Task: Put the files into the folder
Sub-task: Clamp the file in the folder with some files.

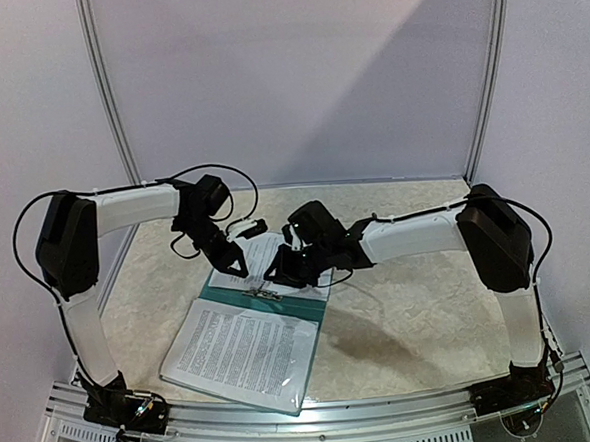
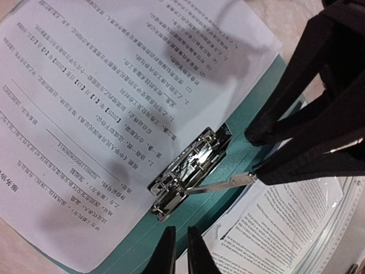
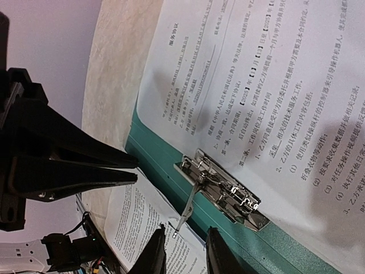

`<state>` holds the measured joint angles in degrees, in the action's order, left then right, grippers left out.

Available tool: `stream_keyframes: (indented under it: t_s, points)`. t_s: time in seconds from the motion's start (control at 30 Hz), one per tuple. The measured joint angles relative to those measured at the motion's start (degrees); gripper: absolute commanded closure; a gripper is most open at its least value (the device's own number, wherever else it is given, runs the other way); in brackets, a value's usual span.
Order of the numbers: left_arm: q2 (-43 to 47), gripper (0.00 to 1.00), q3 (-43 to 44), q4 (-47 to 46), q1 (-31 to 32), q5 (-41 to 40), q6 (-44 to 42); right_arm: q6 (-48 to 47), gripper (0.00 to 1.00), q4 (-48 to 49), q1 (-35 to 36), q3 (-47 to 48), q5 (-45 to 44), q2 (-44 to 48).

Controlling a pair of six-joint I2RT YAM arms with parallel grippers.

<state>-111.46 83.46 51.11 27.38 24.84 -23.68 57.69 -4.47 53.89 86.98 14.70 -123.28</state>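
Teal folder (image 3: 159,160) open flat, printed files (image 3: 256,85) inside

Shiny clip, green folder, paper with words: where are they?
shiny clip (image 2: 191,171), left wrist view, middle of its metal body.
green folder (image 3: 162,154), right wrist view, bare strip beside the clip.
paper with words (image 2: 114,85), left wrist view, middle of the big sheet.

Above the folder (image 1: 298,305): left hand (image 1: 234,266), right hand (image 1: 284,273).

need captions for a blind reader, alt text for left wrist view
A white printed paper sheet lies on a teal-green flat folder, its edge at a silver metal clip. The open right gripper sits at the clip's lever tip; the shut left gripper shows at the bottom.
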Motion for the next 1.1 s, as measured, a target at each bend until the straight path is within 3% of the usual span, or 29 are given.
stream_keyframes:
  t_s: [0.63,1.1]
  points:
    - [-1.62,0.91,0.0,-0.94,0.37,-0.04,0.39,-0.13,0.88,-3.17,0.09,3.5,0.85,-1.7]
    - [-1.88,0.91,0.0,-0.94,0.57,-0.22,0.39,-0.11,0.88,-3.26,0.09,3.58,1.51,-1.88]
